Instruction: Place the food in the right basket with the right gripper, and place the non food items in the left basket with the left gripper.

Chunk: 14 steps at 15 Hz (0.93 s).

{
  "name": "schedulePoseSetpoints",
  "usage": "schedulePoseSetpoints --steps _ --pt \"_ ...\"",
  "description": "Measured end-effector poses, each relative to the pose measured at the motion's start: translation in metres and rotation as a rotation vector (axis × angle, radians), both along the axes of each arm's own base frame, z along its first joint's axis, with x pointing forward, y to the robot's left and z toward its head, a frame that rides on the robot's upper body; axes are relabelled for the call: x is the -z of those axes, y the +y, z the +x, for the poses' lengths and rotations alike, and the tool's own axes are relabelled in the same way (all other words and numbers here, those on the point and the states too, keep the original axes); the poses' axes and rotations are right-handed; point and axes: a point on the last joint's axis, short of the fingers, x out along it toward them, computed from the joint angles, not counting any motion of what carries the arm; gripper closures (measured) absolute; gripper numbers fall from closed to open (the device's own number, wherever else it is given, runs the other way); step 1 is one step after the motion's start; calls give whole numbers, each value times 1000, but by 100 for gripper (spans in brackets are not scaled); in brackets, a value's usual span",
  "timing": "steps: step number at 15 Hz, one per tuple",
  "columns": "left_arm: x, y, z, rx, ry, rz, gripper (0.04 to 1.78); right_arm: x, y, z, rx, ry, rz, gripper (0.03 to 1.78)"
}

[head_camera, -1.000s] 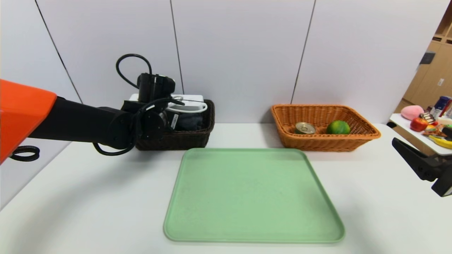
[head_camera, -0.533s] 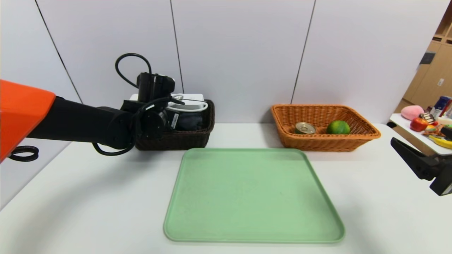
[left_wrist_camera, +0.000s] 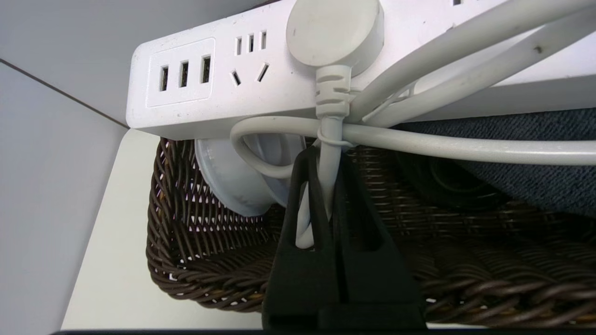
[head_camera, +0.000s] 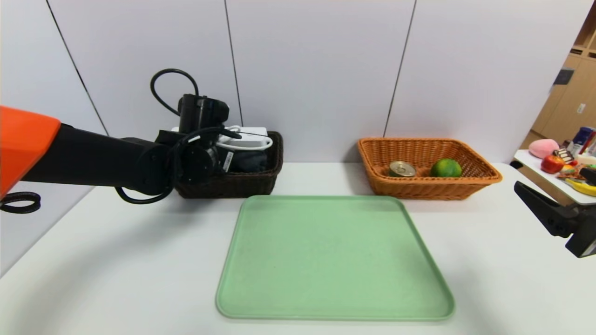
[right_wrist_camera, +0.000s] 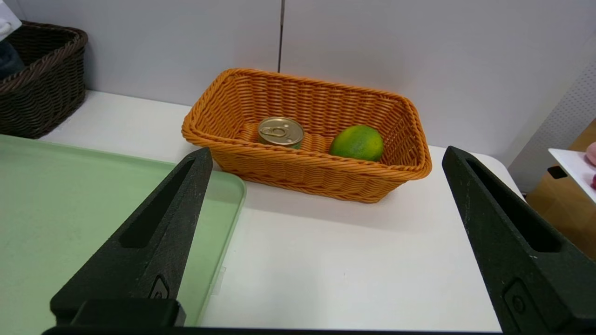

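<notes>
The left tool (left_wrist_camera: pixel 321 195) has edged left, clamped on the long white power strip's (left_wrist_camera: pixel 279 88) floppy cord over the dark brown wicker basket (left_wrist_camera: pixel 209 260); right tool (right_wrist_camera: pixel 326 232) gapes empty.

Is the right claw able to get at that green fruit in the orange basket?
Probably yes. The right claw is open, and the green fruit lies uncovered in the open-topped orange basket, apart from the tin, with nothing between.

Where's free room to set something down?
Green tray is bare. Table strip between dark basket and orange basket is bare. Orange basket has room around tin and fruit. Dark basket is crowded: power strip, towel, left gripper.
</notes>
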Motion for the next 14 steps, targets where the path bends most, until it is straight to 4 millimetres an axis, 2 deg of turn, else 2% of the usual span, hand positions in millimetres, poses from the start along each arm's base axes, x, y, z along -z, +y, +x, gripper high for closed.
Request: schedulePoseSetpoints --steps 1,4,7,10,14 --pt "-1 1 -2 0 9 2 175 0 0 0 0 0 0 11" --pt "-8 2 -5 -1 -9 -8 121 0 0 0 0 2 1 11" --pt "-14 2 -5 -2 -37 -21 87 1 0 0 -1 2 0 11" --pt "-23 4 -10 1 -59 -29 62 0 0 0 -1 1 0 11" --pt "-61 14 -33 6 -148 -69 42 -2 0 -2 0 -13 2 11"
